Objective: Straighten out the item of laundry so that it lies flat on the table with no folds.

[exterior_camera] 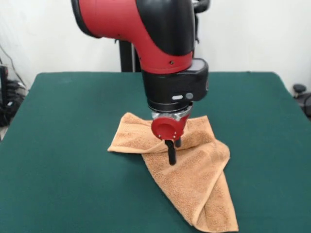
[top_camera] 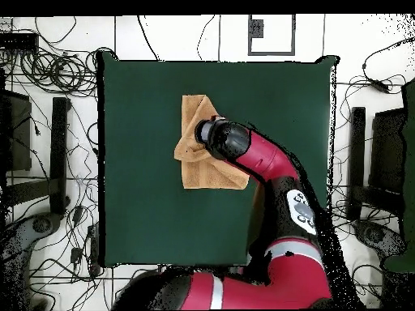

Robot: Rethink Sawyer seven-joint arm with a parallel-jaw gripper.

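From the front, the light orange-tan terry-cloth hand towel [exterior_camera: 187,167] lies on the large dark green felt-topped desk [exterior_camera: 68,145], a little toward the near edge and right of the middle of the picture. It is not flat: one flap spreads to the left and ends in a point, another runs down toward the near edge in a long tapering strip, and a diagonal fold crosses the cloth on its right side where one layer lies over another. The red and black robot arm [exterior_camera: 150,34] comes down from above and ends in a black wrist with a round red cap. Below that cap the claw [exterior_camera: 171,151] hangs over the upper part of the towel; its dark fingers are wide open, with the tips above the cloth, and no fabric is pinched between them.

From overhead, the towel [top_camera: 198,166] sits in the upper middle of the green desk [top_camera: 138,202], well clear of every edge, as a bunched shape with a narrow part pointing to the top of the picture. The arm [top_camera: 267,162] reaches in from the bottom right, and its wrist covers the right part of the towel, hiding the claw completely.
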